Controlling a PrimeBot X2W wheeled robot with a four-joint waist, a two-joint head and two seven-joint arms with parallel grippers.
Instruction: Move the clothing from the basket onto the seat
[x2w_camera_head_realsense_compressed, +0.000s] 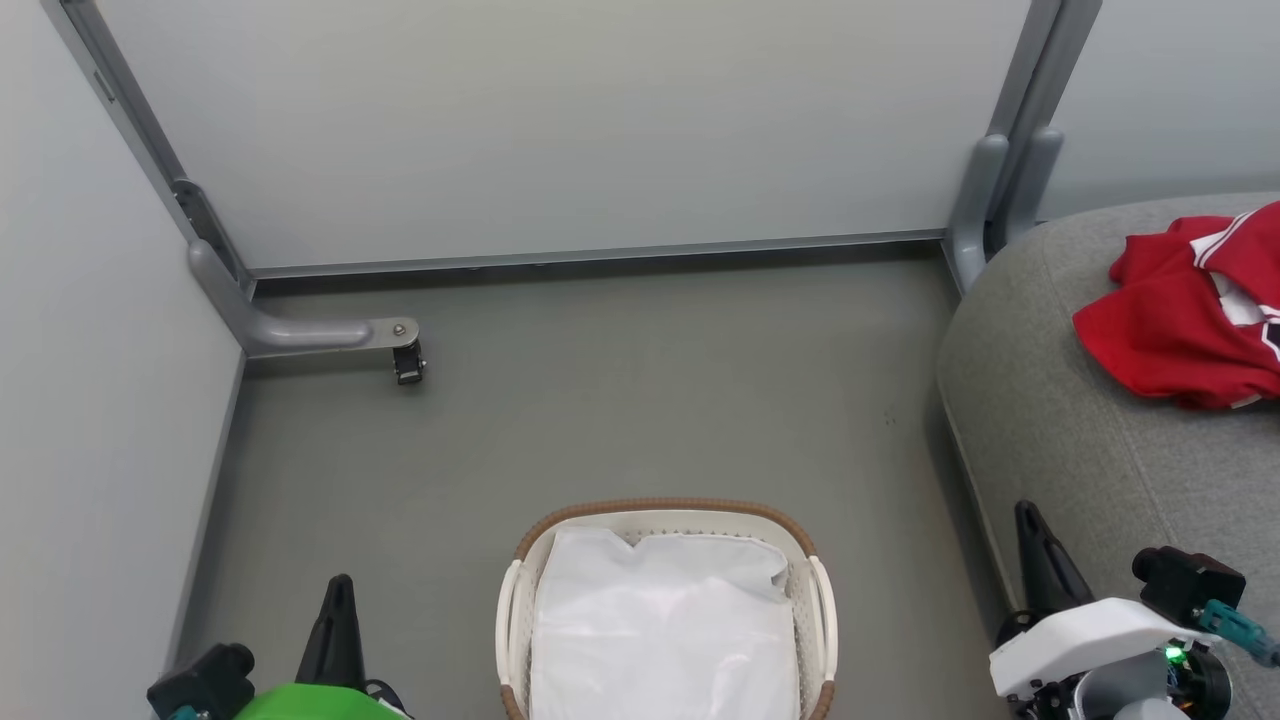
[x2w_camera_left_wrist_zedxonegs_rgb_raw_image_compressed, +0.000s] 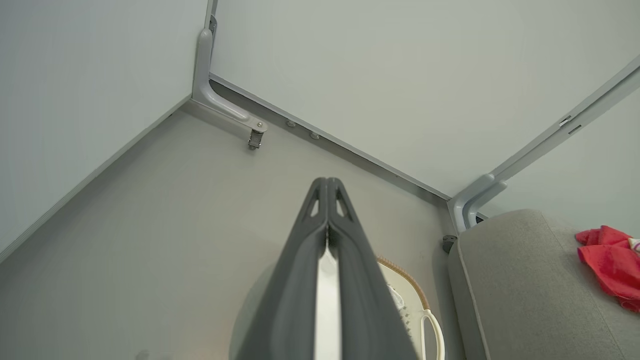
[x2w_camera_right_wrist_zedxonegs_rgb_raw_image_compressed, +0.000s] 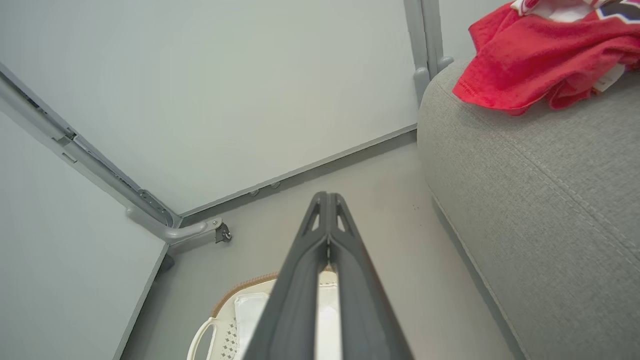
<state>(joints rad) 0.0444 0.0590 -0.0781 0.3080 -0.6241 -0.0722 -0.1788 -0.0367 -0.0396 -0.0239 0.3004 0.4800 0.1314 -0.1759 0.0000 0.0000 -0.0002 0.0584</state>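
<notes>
We see the clothing (x2w_camera_head_realsense_compressed: 1190, 315), a crumpled heap of red fabric with white stripes and trim, lying on top of the seat (x2w_camera_head_realsense_compressed: 1080, 440) at the right edge of the head view (part of the heap runs out of the picture). The grey, seamed seat stands on the floor (x2w_camera_head_realsense_compressed: 600, 400) against the corner of pale partition panels (x2w_camera_head_realsense_compressed: 560, 130). To its left, with a strip of bare floor between them, stands the basket (x2w_camera_head_realsense_compressed: 660, 508), its brown woven rim framing a flat white sheet (x2w_camera_head_realsense_compressed: 660, 620) that covers its inside. The left claw (x2w_camera_left_wrist_zedxonegs_rgb_raw_image_compressed: 327, 187) is beside the basket's left side, fingers pressed together and empty. The right claw (x2w_camera_right_wrist_zedxonegs_rgb_raw_image_compressed: 327, 200) is between basket and seat, likewise closed on nothing, its tips pointing toward the panels.
</notes>
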